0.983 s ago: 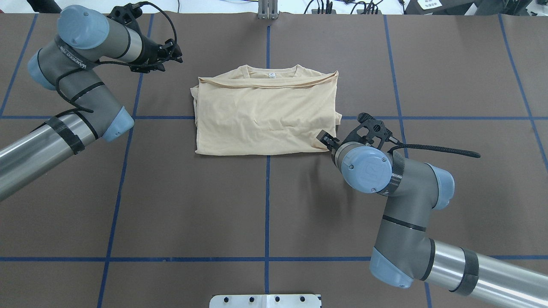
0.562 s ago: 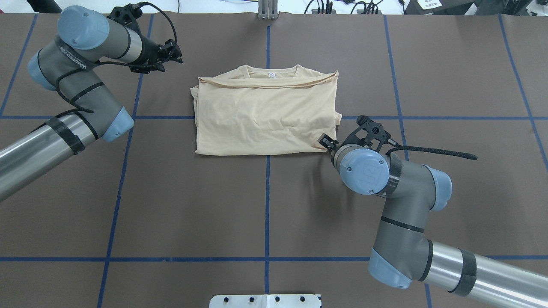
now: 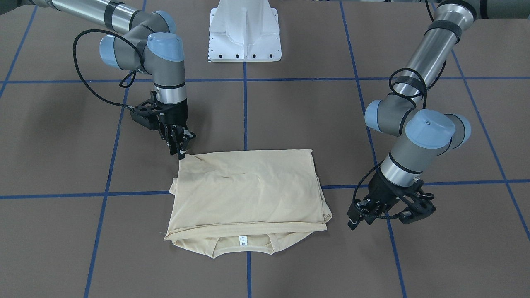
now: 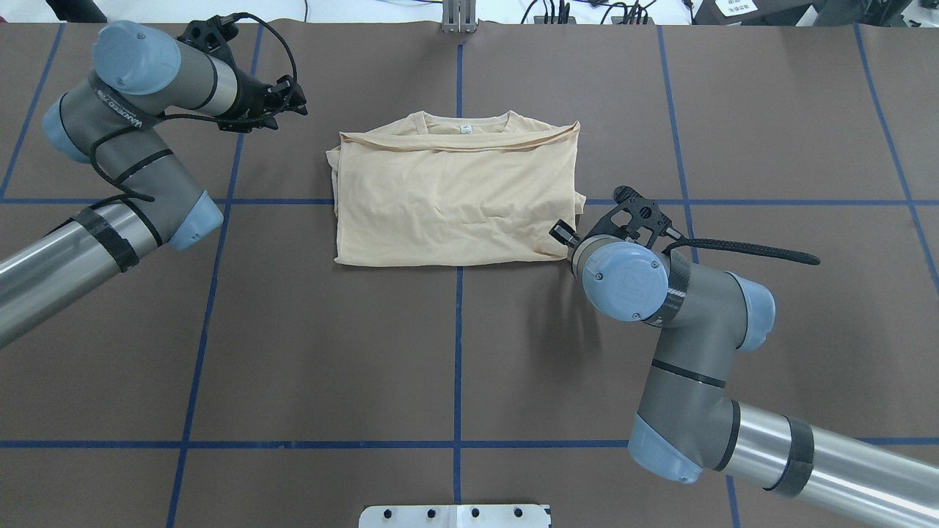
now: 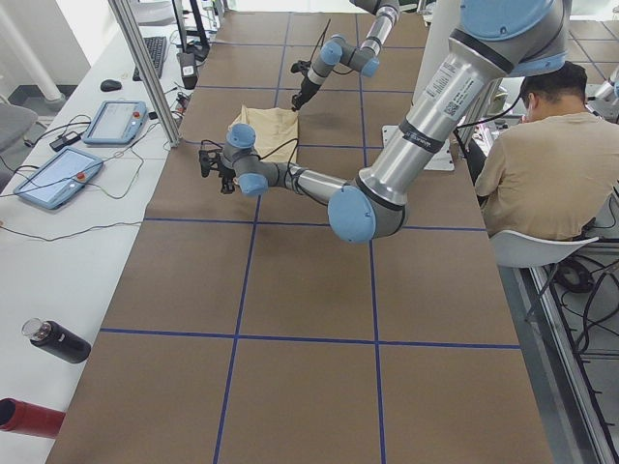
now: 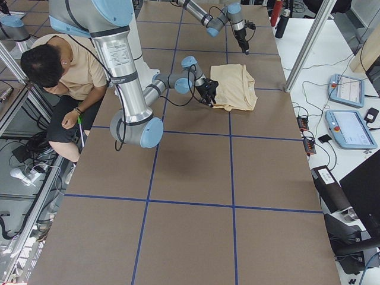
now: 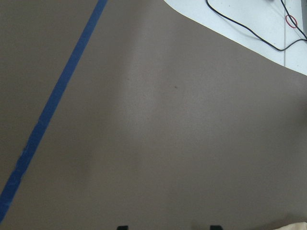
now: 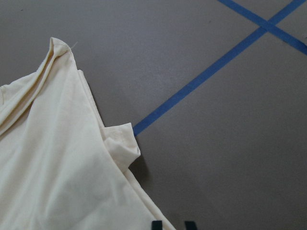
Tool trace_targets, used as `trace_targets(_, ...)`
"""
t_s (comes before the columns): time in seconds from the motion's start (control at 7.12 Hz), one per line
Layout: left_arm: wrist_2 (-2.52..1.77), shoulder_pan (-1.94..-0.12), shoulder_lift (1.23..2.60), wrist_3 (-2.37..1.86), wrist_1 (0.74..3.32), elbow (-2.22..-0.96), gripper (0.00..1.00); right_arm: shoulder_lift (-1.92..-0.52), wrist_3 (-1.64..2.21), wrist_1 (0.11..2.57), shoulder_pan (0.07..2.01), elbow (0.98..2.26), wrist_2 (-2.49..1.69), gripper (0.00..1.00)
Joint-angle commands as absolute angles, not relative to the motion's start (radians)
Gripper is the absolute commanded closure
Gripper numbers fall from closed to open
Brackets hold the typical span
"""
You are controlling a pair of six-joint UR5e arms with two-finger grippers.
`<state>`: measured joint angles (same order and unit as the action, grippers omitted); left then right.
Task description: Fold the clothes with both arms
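Lying folded on the brown table [image 4: 455, 367], the T-shirt [image 4: 455, 198] sits centred, collar toward the far edge. The right gripper [image 3: 181, 152], jaws narrowly parted and empty, stands at its near right corner. The left gripper [image 4: 295, 101], jaws wide, hovers apart off the far left corner. The neck label [image 4: 464, 129] faces up.

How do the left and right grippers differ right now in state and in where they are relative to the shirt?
The right gripper sits at the shirt's robot-side corner. The left gripper hangs clear of it, off the collar end. The left fingertips stand wide apart, while the right fingertips are close together. Both are black and cabled.
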<state>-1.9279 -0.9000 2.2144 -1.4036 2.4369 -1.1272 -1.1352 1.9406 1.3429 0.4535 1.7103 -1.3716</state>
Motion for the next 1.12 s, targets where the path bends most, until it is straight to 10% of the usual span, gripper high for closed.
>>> trace_targets(0.0, -1.927, -0.899, 2.214, -1.404, 2.437, -1.127, 0.35, -1.134, 1.939, 1.341, 0.456, 1.713, -1.376, 1.00)
trace_targets(0.98, -2.019, -0.899, 2.140, -1.404, 2.438, -1.259, 0.36, -1.256, 1.951, 1.508, 0.433, 1.968, -1.420, 1.00)
